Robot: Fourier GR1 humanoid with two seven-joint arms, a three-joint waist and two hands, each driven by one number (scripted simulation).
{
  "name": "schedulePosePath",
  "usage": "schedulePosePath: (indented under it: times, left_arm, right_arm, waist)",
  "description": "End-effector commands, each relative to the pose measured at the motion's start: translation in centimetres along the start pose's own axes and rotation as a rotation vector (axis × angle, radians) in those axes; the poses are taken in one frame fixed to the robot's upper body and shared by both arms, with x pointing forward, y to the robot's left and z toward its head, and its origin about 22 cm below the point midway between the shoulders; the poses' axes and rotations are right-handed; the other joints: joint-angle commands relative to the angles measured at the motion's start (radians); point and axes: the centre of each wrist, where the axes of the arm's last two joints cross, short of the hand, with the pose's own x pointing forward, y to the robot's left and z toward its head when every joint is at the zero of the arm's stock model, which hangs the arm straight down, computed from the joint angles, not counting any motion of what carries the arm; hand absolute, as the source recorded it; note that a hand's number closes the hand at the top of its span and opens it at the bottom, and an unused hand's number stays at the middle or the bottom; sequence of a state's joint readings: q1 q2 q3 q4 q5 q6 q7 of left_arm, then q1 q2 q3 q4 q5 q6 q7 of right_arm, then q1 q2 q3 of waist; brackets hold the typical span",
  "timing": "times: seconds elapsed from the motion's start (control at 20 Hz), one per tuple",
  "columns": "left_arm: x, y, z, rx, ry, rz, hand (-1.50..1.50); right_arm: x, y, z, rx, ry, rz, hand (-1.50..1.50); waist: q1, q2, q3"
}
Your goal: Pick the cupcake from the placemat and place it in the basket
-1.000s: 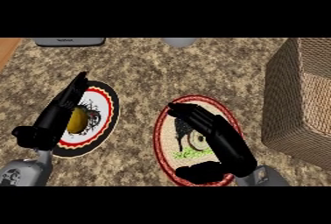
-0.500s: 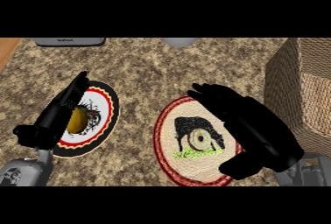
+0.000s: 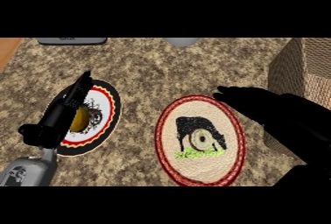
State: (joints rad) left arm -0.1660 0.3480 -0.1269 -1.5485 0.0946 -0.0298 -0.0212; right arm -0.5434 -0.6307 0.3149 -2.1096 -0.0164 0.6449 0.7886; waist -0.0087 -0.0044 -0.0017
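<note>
We see the cupcake (image 3: 203, 140) sitting on the placemat (image 3: 194, 168), upright, its round top facing us, so there's no long axis to call. The pick and the drop into the basket (image 3: 304, 74) are both left to do. The right hand (image 3: 278, 111) hovers between them, fingers stretched, nothing showing in it. The left hand (image 3: 61, 116) rests open over a plate (image 3: 103, 105).

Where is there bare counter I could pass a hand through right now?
A bare strip of counter runs between the plate and the placemat. A wider stretch lies behind both, up to the far edge. Crowded at right: the right hand fills the gap between placemat and basket. The left hand covers the plate.
</note>
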Motion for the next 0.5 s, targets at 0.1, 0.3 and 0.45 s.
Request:
schedulePosePath:
  times: [0.1, 0.3, 0.45]
  left_arm:
    - [2.1, 0.6, -0.6, -0.012, -0.01, 0.005, 0.0]
    - [-0.1, -0.8, -1.6, -0.002, -0.004, -0.01, 0.0]
    - [0.5, 0.9, 1.2, -0.023, 0.003, 0.007, 0.0]
  right_arm:
    - [-2.0, -2.8, 2.5, 0.008, 0.023, -0.001, -1.5]
    - [-2.5, 0.8, 1.3, -0.018, 0.028, -0.033, -1.5]
    - [-2.7, 0.8, 1.8, -0.036, 0.03, -0.096, -1.5]
  waist:
    - [0.006, 0.003, 0.002]
    - [0.006, 0.005, 0.002]
    - [0.011, 0.003, 0.002]
